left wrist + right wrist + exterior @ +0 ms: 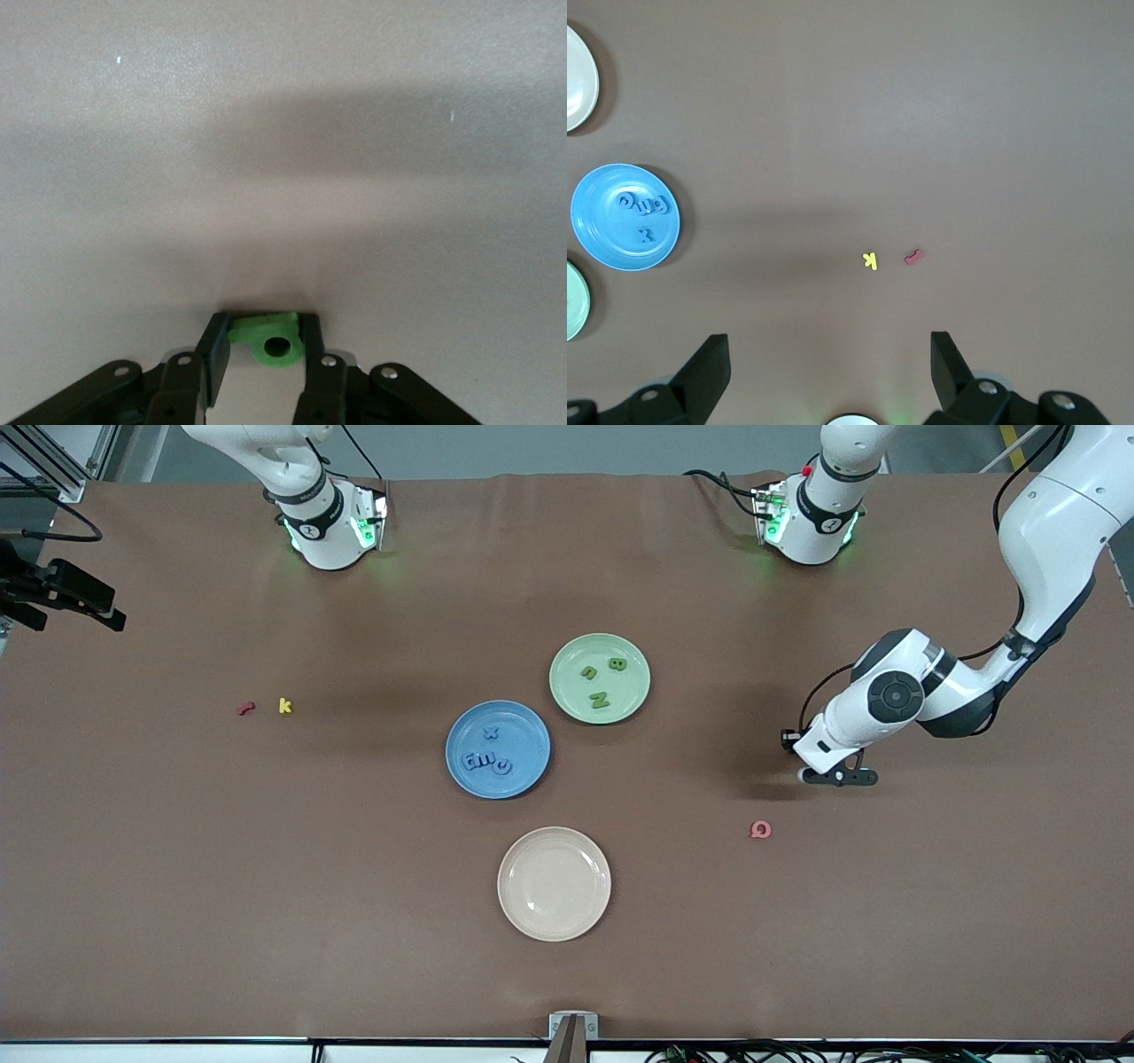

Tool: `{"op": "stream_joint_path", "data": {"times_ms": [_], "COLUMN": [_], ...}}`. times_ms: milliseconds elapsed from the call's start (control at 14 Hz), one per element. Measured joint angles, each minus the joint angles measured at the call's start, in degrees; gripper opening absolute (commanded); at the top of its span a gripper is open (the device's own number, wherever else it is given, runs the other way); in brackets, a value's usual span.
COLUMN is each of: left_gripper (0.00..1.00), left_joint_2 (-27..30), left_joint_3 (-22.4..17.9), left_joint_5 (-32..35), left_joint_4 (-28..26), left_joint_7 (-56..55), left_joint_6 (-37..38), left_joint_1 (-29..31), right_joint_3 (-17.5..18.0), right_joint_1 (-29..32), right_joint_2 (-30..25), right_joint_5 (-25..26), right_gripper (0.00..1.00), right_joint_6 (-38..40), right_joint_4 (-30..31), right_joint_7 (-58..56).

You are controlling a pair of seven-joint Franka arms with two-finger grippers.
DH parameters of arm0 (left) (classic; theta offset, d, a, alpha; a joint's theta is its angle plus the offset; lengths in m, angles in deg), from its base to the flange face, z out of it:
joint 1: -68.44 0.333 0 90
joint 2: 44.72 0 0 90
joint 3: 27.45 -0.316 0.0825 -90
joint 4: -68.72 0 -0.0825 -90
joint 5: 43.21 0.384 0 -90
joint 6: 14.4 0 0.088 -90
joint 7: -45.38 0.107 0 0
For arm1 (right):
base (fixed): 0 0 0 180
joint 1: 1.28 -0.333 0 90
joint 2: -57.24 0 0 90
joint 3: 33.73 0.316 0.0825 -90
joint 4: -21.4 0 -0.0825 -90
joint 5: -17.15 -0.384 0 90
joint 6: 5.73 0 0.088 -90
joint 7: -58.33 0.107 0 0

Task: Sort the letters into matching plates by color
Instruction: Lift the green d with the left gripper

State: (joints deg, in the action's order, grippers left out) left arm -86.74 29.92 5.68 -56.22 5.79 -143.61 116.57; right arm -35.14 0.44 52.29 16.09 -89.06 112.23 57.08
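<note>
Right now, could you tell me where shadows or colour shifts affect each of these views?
Front view: even light; the left arm casts a soft shadow on the table beside the left tool. Left wrist view: washed out and greyish, a broad shadow band above the green letter it clamps. Right wrist view: truer brown, with a faint shadow near the blue plate.

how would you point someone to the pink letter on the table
Start at the beige plate, the plate nearest the front camera, and look along the brown table toward the left arm's end. The pink letter lies there alone, nearer the front camera than the left gripper. It is a round, ring-like shape, and the only pink piece.
</note>
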Motion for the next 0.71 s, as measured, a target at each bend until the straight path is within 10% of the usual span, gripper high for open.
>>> {"op": "stream_joint_path", "data": {"times_ms": [713], "left_gripper": [0.22], "left_joint_2": [0.10], "left_joint_3": [14.93], "left_joint_5": [-5.30], "left_joint_4": [3.56], "left_joint_7": [-13.17], "left_joint_6": [12.48], "left_joint_1": [-1.00], "right_joint_3": [0.09], "right_joint_1": [-0.06], "right_joint_2": [-0.04], "right_joint_5": [-1.01], "right_gripper": [1.00], "right_joint_6": [0.01], "right_joint_4": [0.07], "right_joint_7": [0.00]}}
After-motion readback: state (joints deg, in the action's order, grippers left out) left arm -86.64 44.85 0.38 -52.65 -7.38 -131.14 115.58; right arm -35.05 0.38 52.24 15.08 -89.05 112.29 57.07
